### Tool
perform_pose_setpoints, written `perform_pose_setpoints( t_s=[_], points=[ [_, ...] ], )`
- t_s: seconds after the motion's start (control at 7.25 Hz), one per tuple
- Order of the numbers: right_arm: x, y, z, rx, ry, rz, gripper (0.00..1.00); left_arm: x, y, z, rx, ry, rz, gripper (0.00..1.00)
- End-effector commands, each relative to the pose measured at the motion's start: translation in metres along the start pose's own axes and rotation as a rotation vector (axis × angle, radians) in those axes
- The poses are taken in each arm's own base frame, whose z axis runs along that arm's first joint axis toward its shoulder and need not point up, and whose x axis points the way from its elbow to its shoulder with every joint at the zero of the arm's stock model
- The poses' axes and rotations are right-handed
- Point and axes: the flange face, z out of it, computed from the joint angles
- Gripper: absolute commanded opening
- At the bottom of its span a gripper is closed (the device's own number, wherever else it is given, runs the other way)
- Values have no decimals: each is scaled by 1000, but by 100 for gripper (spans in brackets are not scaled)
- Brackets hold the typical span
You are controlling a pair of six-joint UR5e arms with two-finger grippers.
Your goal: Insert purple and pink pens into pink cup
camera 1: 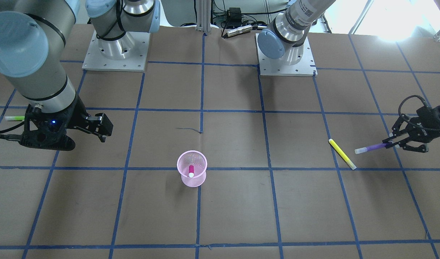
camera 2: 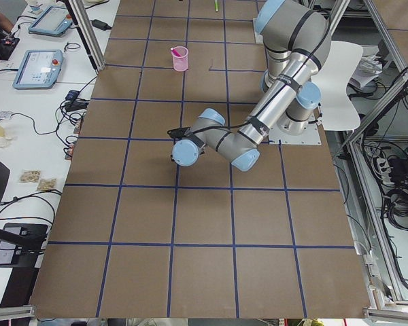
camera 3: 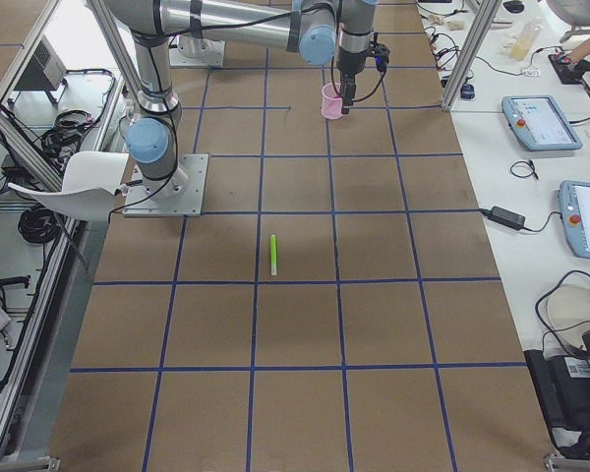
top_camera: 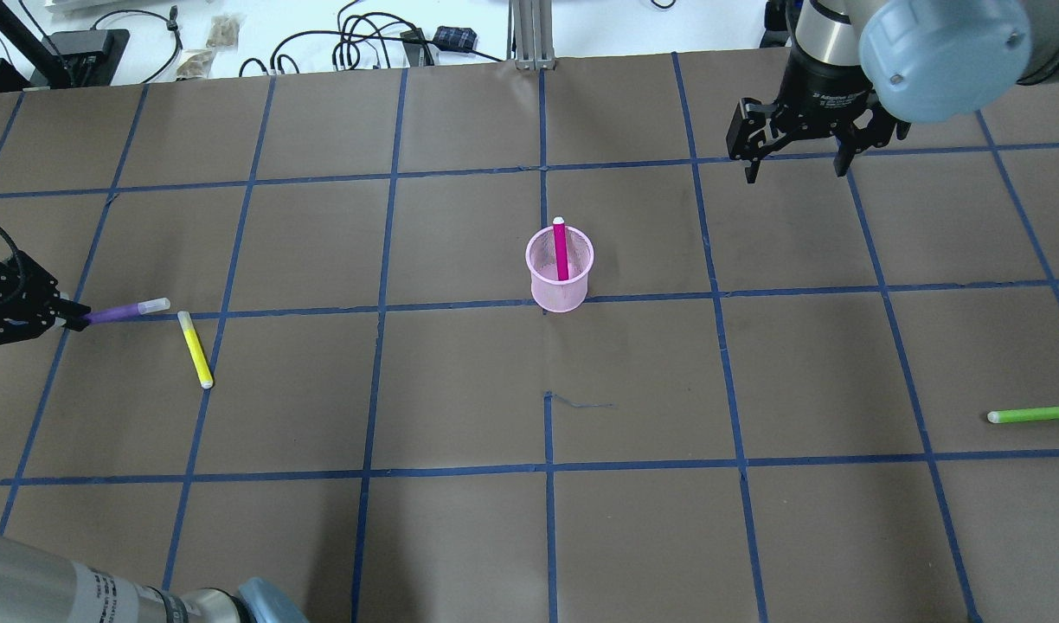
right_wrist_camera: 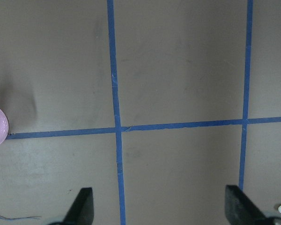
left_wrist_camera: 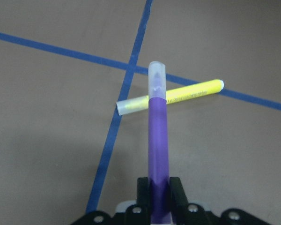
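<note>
This is a robotics lab. Two industrial robot arms [camera 1: 33,64] stand bolted by metal base plates [camera 1: 141,54] to a tabletop [top_camera: 460,536] covered in brown paper and marked with a grid of blue tape [top_camera: 547,468]. Teach pendants [camera 3: 541,123], a power brick [camera 3: 508,217] and loose cables [top_camera: 356,52] lie on white benches [camera 2: 27,122] alongside, among aluminium frame posts [top_camera: 534,35].

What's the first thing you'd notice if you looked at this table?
The see-through pink mesh cup in the middle of the brown table catches the eye first, with a bright pink pen standing up in it. Next comes the robot's left hand over the table, shut on a purple pen with a clear cap, near a yellow pen lying flat.
</note>
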Motion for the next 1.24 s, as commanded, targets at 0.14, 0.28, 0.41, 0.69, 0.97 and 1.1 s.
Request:
perform_pose_setpoints(
  t_s=[0.14, 0.28, 0.41, 0.69, 0.97, 1.1],
  points=[
    [3, -6, 7, -2, -1, -3, 100, 29, -146, -43, -83, 15, -129, 0],
    [5, -5, 10, -15, 2, -4, 100, 48, -203, -48, -106, 3, -213, 0],
    [4, -5, 8, -10, -1, -4, 100, 68, -260, -43, -130, -5, -292, 0],
    [4, -5, 8, -8, -1, 2, 100, 107, -353, -22, -160, -26, -485, 0],
    [4, -5, 9, -8, -1, 7, 100, 139, -430, 11, -221, -76, -707, 0],
    [4, -6, 8, -7, -1, 7, 100, 152, -455, 24, -256, -120, -808, 0]
  ],
)
